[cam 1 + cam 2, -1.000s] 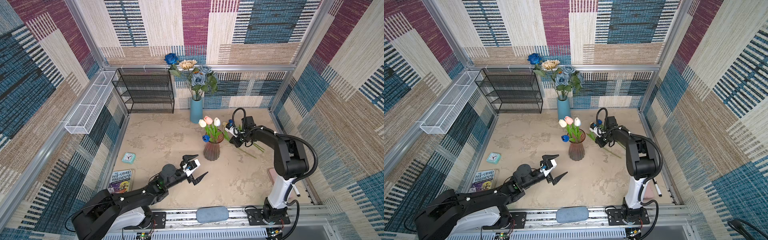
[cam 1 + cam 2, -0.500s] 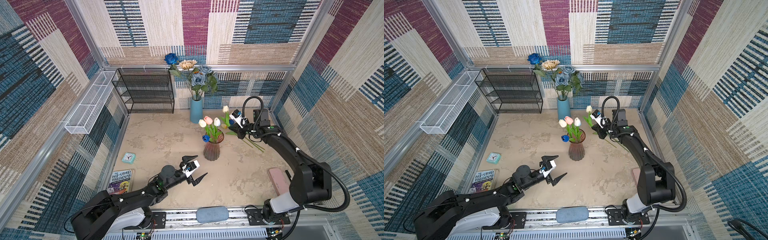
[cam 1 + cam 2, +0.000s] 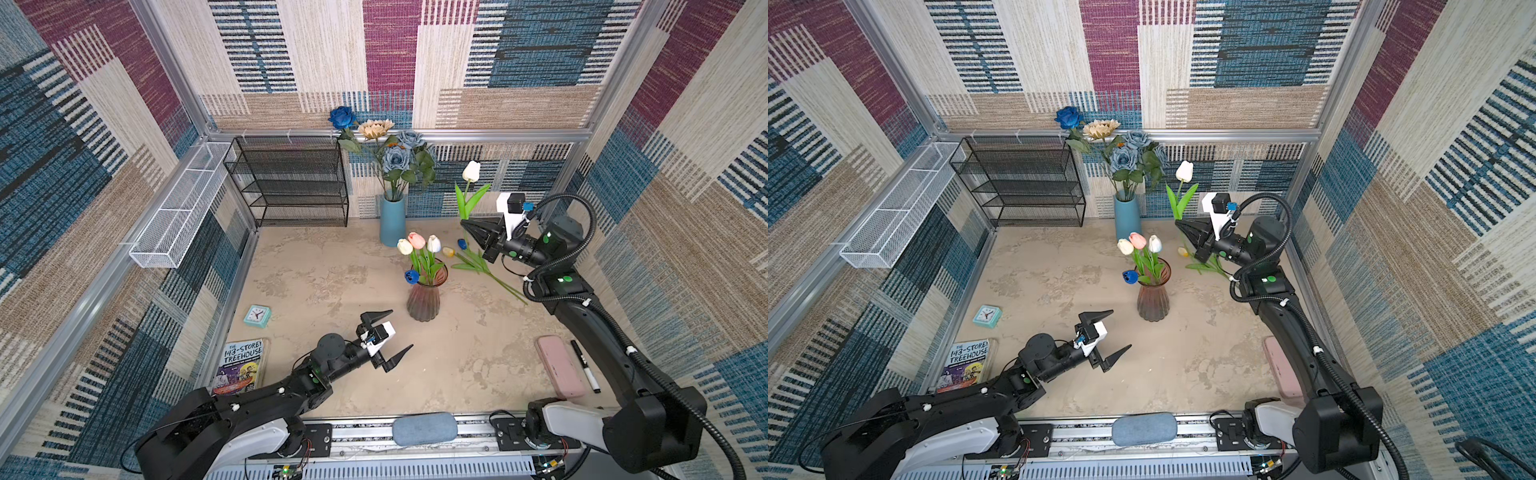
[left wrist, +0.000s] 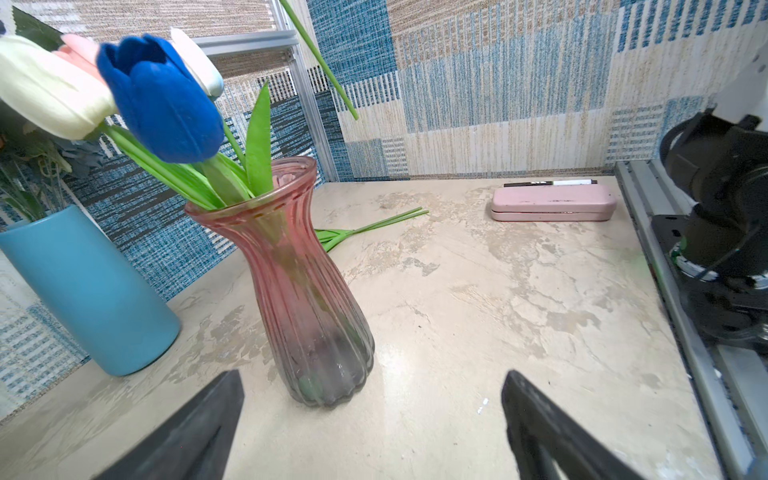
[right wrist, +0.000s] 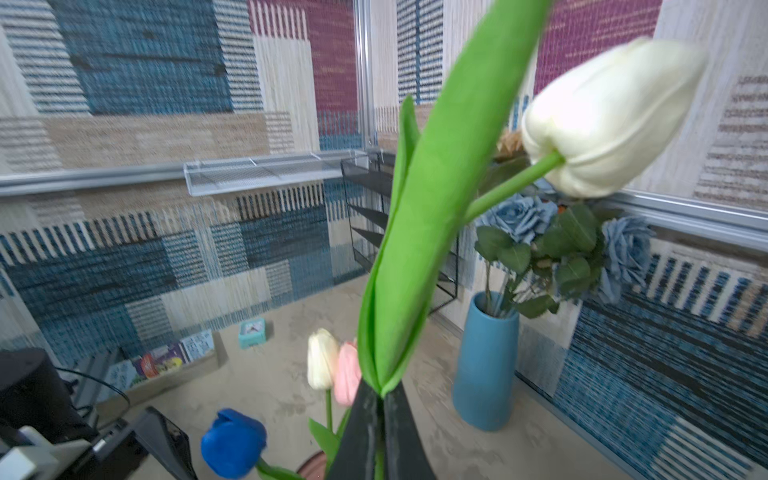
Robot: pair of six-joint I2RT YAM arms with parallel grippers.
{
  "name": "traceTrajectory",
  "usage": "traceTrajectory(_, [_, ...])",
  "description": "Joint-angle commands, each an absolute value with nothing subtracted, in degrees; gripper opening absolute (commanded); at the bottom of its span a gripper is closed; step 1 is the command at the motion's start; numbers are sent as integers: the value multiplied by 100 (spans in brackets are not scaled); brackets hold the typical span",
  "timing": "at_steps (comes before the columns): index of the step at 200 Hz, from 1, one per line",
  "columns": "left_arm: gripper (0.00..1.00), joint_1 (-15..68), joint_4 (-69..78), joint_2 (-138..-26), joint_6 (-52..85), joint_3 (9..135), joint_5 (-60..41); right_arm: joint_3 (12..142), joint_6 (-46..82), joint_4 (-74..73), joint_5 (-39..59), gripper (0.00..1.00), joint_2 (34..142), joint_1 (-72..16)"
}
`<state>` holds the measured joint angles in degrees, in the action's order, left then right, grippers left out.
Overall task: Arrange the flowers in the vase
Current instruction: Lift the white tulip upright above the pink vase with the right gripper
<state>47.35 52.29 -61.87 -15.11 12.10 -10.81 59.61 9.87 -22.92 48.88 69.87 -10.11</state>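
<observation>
Already four tulips (image 3: pixel 416 241) are sitting in the vase (image 3: pixel 423 300). The right end effector (image 3: pixel 464 223) is gripping a white tulip (image 3: pixel 471 171), the left end effector (image 3: pixel 401 328) is hanging open, and loose tulips (image 3: pixel 478 262) are lying at two o'clock.

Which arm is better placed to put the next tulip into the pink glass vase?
The right: the right gripper is shut on the white tulip, aloft near the pink glass vase. The left gripper is open and empty.

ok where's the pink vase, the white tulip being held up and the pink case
pink vase (image 3: pixel 423 301), in a top view, on its ribbed body
white tulip (image 3: pixel 471 171), in a top view, on its bloom
pink case (image 3: pixel 559 365), in a top view, on its lid
</observation>
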Motion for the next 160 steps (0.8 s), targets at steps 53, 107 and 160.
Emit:
traceTrajectory(53, [100, 4735, 5796, -6600, -1566, 1213, -1072, 5598, 2900, -5898, 4106, 0, 7116, -2054])
traceTrajectory(107, [100, 4735, 5662, -6539, -1608, 1230, -1072, 5306, 2113, -6238, 3524, 0, 7530, -2224])
traceTrajectory(160, [100, 4732, 5607, -6562, -1627, 1263, -1090, 4963, 1896, -6234, 3490, 0, 7789, -2317])
